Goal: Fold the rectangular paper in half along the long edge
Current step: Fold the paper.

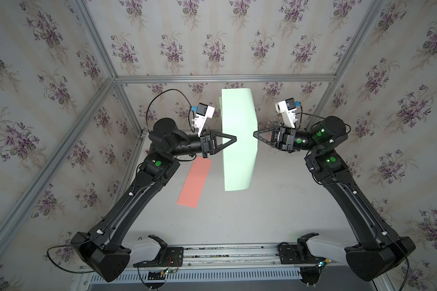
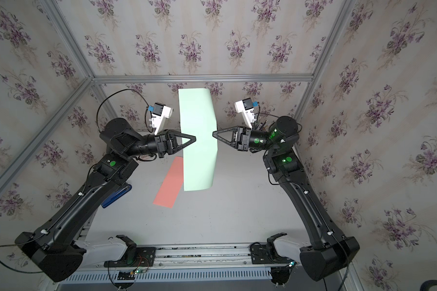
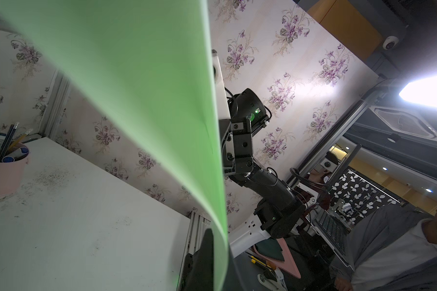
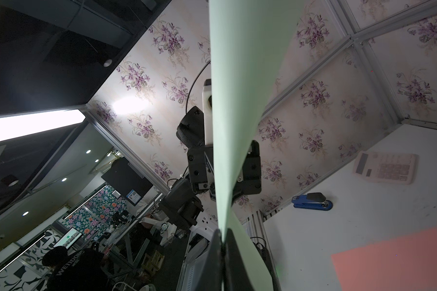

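Violet-sprigged wallpaper backs a white table [image 1: 263, 214], and well above it the green paper [image 1: 239, 141] hangs in the air. Fingers of the left gripper [image 1: 235, 139] are pinched tight on the middle of one long edge; those of the right gripper [image 1: 254, 132], seen from its wrist camera, close on the opposite long edge. Such a sheet is likely light, thin and floppy: it bows between the pinches and its free ends curl, so shallow edge grips suit it, though it may slip or crease. Both wrists sit level with tips facing each other, elbows bent, upper links rising from the near rail.
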Motion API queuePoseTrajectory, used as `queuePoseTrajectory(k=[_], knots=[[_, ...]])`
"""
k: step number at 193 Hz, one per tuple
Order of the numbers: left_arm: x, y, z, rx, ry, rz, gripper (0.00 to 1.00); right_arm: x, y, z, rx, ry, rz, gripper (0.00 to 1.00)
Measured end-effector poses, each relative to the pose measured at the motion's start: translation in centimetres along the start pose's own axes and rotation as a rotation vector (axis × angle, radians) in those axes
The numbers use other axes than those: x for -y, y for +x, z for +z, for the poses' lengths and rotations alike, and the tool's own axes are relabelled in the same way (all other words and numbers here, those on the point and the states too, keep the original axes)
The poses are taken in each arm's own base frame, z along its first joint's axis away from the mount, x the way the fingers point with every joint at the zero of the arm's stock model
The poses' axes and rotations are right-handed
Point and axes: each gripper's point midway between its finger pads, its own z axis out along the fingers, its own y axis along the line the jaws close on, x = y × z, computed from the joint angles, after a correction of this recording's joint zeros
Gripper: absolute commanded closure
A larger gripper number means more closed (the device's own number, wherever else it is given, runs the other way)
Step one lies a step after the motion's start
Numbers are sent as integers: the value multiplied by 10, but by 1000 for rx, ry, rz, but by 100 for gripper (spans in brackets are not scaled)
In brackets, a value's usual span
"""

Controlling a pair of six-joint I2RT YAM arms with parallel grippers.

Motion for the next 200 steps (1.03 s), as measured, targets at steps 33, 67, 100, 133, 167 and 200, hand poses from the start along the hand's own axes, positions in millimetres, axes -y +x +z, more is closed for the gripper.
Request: queuePoseTrajectory(k=[33, 67, 100, 133, 167, 200], knots=[[0, -3, 2, 3, 0, 4, 100, -3, 5, 1, -12, -22, -5, 79], [-3, -5, 4, 1, 0, 0, 100, -1, 8, 1, -16, -23, 1, 100], [-2, -5, 6, 1, 3, 2, 100, -6, -2, 2, 2, -22, -31, 71], [-1, -3, 7, -9, 9, -3, 100, -10, -21, 4, 42, -7, -106, 95], [0, -1, 5, -12, 4, 1, 100, -2, -25, 6, 55, 1, -91, 76], [1, 1, 6, -22, 8, 0, 100, -11, -33, 5, 79, -10, -139, 95]])
